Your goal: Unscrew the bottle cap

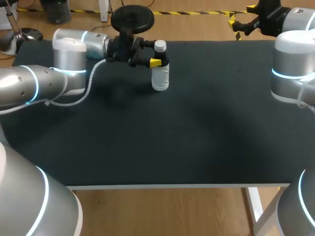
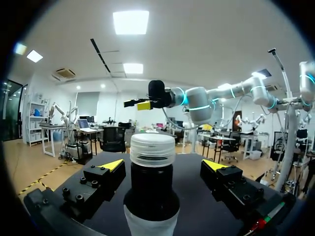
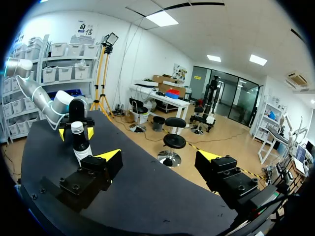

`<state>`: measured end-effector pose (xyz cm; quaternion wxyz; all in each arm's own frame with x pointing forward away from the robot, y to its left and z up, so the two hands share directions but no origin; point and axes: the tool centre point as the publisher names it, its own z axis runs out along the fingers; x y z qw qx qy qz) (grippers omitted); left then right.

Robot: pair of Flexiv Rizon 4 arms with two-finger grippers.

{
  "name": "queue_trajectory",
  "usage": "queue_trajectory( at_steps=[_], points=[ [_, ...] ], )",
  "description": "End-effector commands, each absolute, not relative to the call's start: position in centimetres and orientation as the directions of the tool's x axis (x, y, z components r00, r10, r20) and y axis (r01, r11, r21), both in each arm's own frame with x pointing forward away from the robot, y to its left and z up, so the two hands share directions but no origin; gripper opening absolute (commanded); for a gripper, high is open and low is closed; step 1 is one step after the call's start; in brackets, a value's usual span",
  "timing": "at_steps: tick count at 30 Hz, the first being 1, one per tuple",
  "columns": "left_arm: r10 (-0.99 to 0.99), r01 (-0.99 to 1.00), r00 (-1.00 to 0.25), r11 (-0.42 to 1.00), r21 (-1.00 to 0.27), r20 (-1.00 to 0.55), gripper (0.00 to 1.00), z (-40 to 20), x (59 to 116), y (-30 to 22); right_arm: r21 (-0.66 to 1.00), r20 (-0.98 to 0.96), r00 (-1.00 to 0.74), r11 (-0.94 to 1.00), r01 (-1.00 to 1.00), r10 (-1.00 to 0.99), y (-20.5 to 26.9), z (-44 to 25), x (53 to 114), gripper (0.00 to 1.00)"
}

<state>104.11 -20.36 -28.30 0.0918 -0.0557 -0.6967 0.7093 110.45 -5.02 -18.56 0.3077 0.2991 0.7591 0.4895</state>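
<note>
The small clear plastic bottle (image 1: 160, 77) with a dark upper band stands upright near the far edge of the black-topped table (image 1: 172, 137), left of its middle, with its ribbed white screw cap (image 1: 160, 46) on. The left gripper (image 1: 157, 62) comes in level from the left and straddles the dark band just below the cap. Its fingers are spread, with a gap on each side and neither tip touching. The right gripper (image 1: 241, 24) hangs well apart, beyond the table's far edge toward the right, its fingers spread wide on nothing.
</note>
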Motion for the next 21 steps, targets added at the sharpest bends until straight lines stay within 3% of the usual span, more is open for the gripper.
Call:
queue_trajectory(
  at_steps=[1, 10, 11, 12, 17, 20, 21],
  points=[
    [0.234, -0.055, -0.971, -0.013, -0.998, 0.050, 1.00, -28.53, 104.77, -20.44, 0.926, -0.174, -0.632, 0.343, 0.155, 0.755, -5.05, -18.50, 110.43, 1.00],
    [0.233, -0.050, -0.971, -0.008, -0.999, 0.047, 1.00, -28.33, 104.93, -20.46, 0.926, -0.174, -0.632, 0.343, 0.155, 0.755, -5.05, -18.50, 110.43, 1.00],
    [0.232, -0.050, -0.971, -0.007, -0.999, 0.047, 0.95, -28.33, 104.93, -20.45, 0.926, -0.174, -0.632, 0.343, 0.155, 0.755, -5.05, -18.50, 110.43, 1.00],
    [0.232, -0.049, -0.972, -0.006, -0.999, 0.047, 0.82, -28.32, 104.95, -20.44, 0.926, -0.174, -0.632, 0.343, 0.155, 0.755, -5.05, -18.50, 110.43, 1.00],
    [0.233, -0.046, -0.972, -0.002, -0.999, 0.044, 0.50, -28.29, 105.01, -20.45, 0.926, -0.174, -0.632, 0.343, 0.155, 0.755, -5.05, -18.50, 110.43, 1.00],
    [0.234, -0.046, -0.971, -0.002, -0.999, 0.044, 0.51, -28.29, 105.03, -20.49, 0.926, -0.174, -0.632, 0.343, 0.155, 0.755, -5.05, -18.50, 110.43, 1.00],
    [0.235, -0.046, -0.971, -0.003, -0.999, 0.044, 0.69, -28.28, 105.04, -20.51, 0.926, -0.174, -0.632, 0.343, 0.155, 0.755, -5.05, -18.50, 110.43, 1.00]
  ],
)
